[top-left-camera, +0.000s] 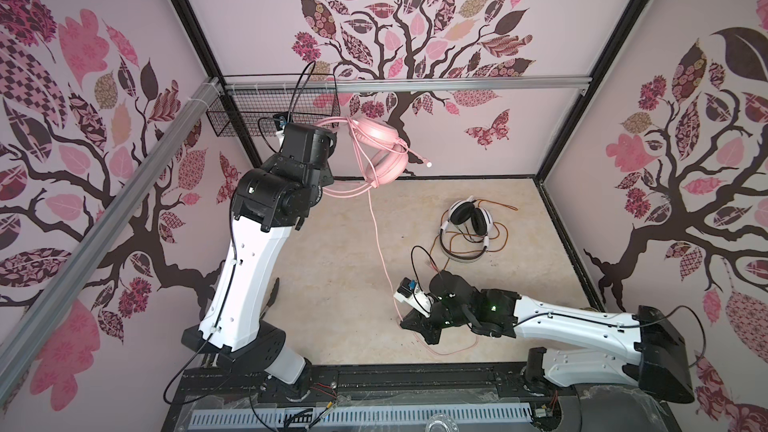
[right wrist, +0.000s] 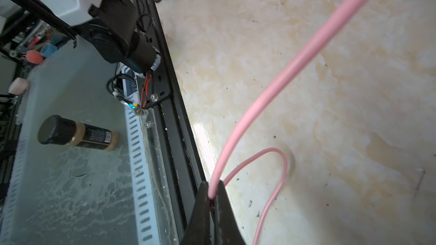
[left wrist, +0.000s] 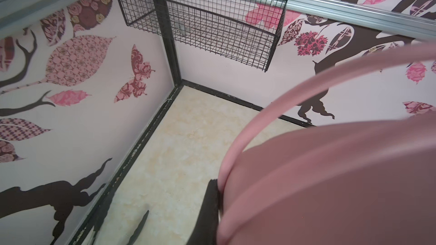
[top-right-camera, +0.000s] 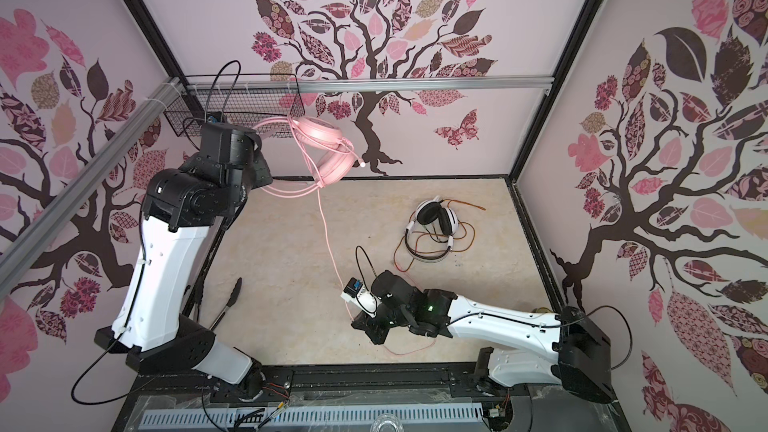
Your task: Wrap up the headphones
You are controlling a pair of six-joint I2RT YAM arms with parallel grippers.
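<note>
The pink headphones [top-left-camera: 380, 147] [top-right-camera: 328, 147] hang high in the air at the back, just right of the wire basket. My left gripper [top-left-camera: 330, 139] [top-right-camera: 259, 151] [left wrist: 221, 199] is shut on their headband [left wrist: 330, 185], which fills much of the left wrist view. Several loops of the pink cable lie round them, and one strand [top-left-camera: 380, 243] [top-right-camera: 328, 238] [right wrist: 295, 67] runs down to the table front. There my right gripper [top-left-camera: 409, 322] [top-right-camera: 361, 320] [right wrist: 213, 192] is shut on it. The white-and-black headphones [top-left-camera: 471, 218] [top-right-camera: 436, 218] lie at the back right amid their loose orange cable [top-left-camera: 498, 238].
A black wire basket [top-left-camera: 274, 114] [left wrist: 212, 24] hangs in the back left corner. Black-tipped tongs [top-right-camera: 226, 305] lie by the left arm's base. A slack pink loop [right wrist: 283, 166] rests near the front rail [right wrist: 169, 90]. A spice bottle [right wrist: 77, 134] lies beyond that rail.
</note>
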